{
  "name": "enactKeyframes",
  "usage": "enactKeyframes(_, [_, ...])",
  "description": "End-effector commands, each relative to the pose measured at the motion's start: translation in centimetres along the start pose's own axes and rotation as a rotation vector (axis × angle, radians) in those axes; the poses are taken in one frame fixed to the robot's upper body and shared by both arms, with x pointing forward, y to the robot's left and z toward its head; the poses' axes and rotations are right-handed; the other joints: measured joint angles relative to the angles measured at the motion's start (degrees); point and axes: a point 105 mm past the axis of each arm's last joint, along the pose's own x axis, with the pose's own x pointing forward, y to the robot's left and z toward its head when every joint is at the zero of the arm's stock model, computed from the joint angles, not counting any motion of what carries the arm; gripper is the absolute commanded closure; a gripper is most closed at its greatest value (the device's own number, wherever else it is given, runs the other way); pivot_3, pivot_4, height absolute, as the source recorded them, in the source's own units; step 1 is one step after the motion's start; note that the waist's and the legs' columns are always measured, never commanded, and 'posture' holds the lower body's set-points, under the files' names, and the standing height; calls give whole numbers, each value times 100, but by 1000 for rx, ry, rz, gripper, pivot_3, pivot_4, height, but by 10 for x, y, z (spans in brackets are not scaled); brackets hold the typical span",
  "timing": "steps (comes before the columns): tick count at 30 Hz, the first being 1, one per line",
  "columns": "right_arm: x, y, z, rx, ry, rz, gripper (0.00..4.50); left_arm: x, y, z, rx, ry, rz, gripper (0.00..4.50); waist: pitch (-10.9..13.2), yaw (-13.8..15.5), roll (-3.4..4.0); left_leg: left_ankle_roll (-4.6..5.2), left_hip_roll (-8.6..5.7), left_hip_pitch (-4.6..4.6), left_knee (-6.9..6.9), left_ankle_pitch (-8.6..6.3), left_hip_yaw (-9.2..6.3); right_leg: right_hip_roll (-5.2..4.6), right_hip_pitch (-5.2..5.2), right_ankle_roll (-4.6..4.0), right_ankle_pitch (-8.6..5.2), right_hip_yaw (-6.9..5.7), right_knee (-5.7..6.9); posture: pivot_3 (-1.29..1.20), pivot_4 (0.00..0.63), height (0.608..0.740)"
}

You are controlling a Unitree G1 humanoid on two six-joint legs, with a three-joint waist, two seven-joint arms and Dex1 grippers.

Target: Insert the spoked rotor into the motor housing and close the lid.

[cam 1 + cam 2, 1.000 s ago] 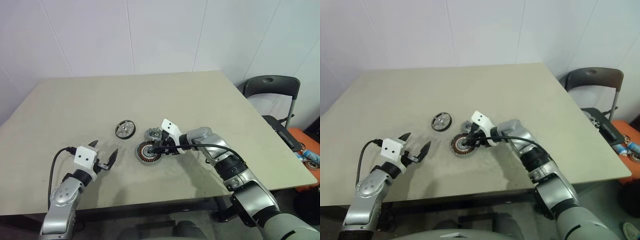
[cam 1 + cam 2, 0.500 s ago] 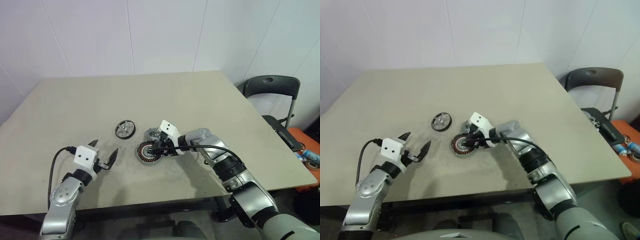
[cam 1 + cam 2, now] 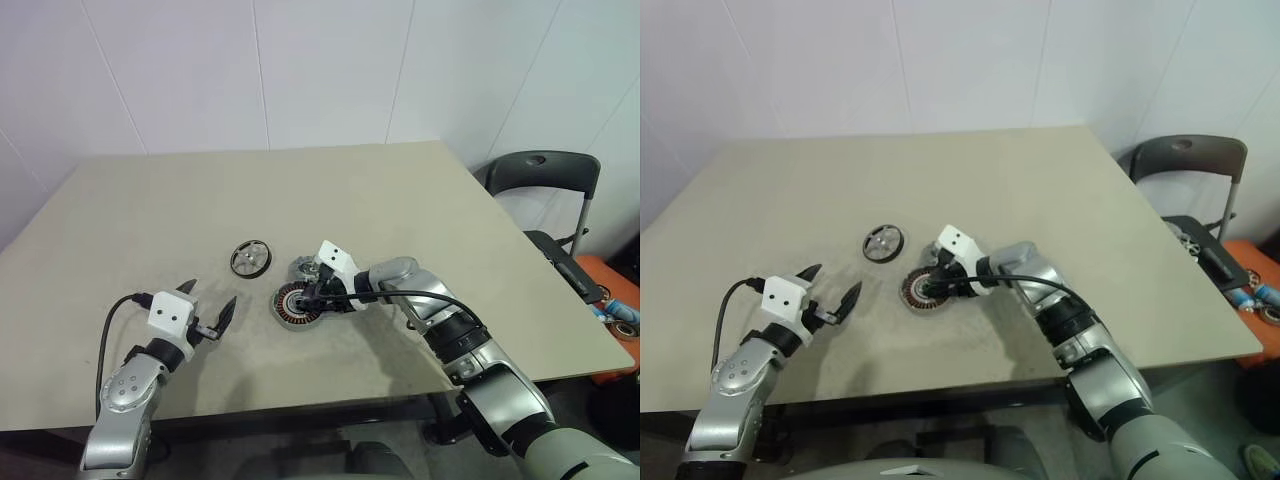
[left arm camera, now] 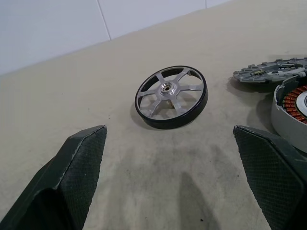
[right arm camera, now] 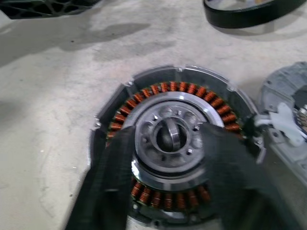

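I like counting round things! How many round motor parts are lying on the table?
3. The black wheel lies alone; the grey cap sits behind the cup with copper coils, where the right gripper is.

The spoked rotor (image 3: 250, 258), the lid (image 3: 305, 267) and the motor housing (image 3: 298, 304) are set near the middle of the table (image 3: 400, 200). The rotor is laid flat to the left of the lid, apart from it. The housing is placed just in front of the lid, close beside it. The right gripper (image 3: 312, 296) is held over the housing from the right. The left gripper (image 3: 207, 308) is kept well left of the housing, in front of the rotor. A chair (image 3: 545, 180) is placed beyond the table's right edge.
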Motion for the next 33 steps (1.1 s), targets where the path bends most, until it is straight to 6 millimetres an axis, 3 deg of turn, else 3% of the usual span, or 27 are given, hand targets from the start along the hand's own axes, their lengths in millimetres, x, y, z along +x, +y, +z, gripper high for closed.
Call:
enactKeyframes(1, [-9,3,20,-49,-47,14,986,0,5,11,19,-42,10,0,1,4,0,0,0,0,0,0,0,0,0,0,0,0,-1,0,0,740])
enactKeyframes(4, [-12,7,30,-56,-75,29,42,1,6,10,19,-43,9,0,1,1,0,0,0,-2,-2,0,-1,0,0,0,0,-1,-4,0,0,740])
enactKeyframes(10, [-17,9,44,-48,-134,33,42,3,5,9,18,-45,5,0,1,1,0,0,0,-3,-4,0,-1,0,-2,0,0,-1,-5,0,0,740])
enactKeyframes(14, [-14,2,41,-33,-141,-2,903,5,5,9,17,-47,3,0,1,0,0,0,0,-3,-4,0,-1,0,-2,0,0,-1,-6,0,0,740])
enactKeyframes(24, [-3,-25,26,-2,-103,-142,4434,6,6,10,24,-54,4,0,2,-5,1,0,0,-6,-8,0,-1,-1,-4,0,0,-1,-8,0,0,740])
enactKeyframes(33, [1,-11,15,-25,-75,-57,4475,5,7,11,28,-54,5,0,2,-3,1,0,1,-9,-11,-1,-1,-1,-7,0,0,-1,-10,0,0,740])
